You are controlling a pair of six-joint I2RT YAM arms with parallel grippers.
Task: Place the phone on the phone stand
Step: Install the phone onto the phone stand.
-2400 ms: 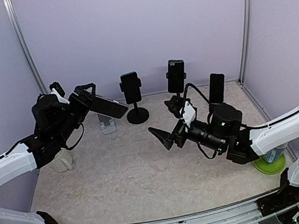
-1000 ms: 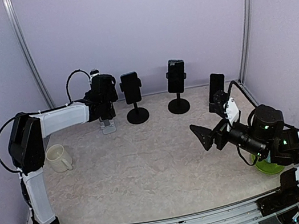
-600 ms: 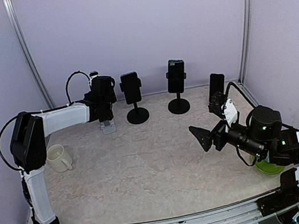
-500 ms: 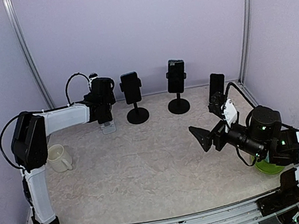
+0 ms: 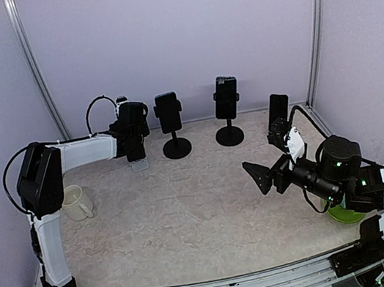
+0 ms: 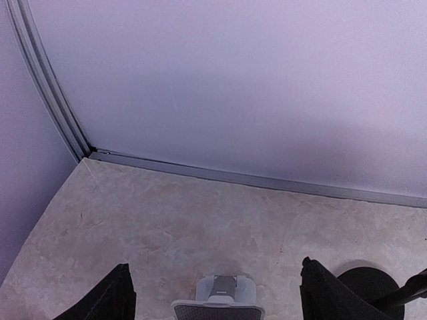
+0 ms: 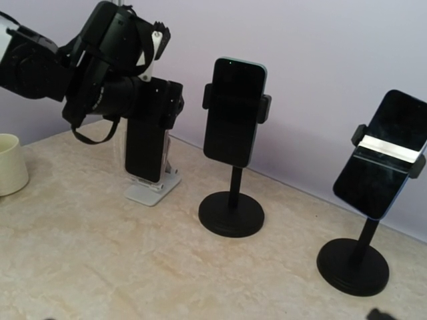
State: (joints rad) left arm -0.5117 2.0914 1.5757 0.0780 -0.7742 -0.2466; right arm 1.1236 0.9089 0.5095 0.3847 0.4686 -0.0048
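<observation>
The left gripper (image 6: 213, 277) is hanging at the back left corner of the table, its two black fingers (image 6: 110, 297) standing wide apart. Seen from the right wrist, it is sitting at the upper end of the slim black phone (image 7: 145, 147). Whether the pads are pressing on the phone's edges cannot be told. The right gripper (image 5: 271, 159) is hovering over the right half of the table, its jaws spread fully and gripping nothing. The beige marbled tabletop (image 5: 191, 225) is carrying all the objects. A black pedestal stand with a round base (image 7: 232, 215) is clamping a second phone (image 7: 233, 110) upright. Further right, a matching black pedestal stand (image 7: 353, 268) is holding a third phone (image 7: 387, 153) tilted. The slim black phone is leaning back, nearly upright, on the small white folding stand (image 7: 155, 192), with its lower end meeting the stand's base. This stand is just left of the first pedestal, and in the left wrist view it is showing between the fingertips. A cream mug (image 5: 76, 201) is sitting near the left edge, well apart from the white stand.
</observation>
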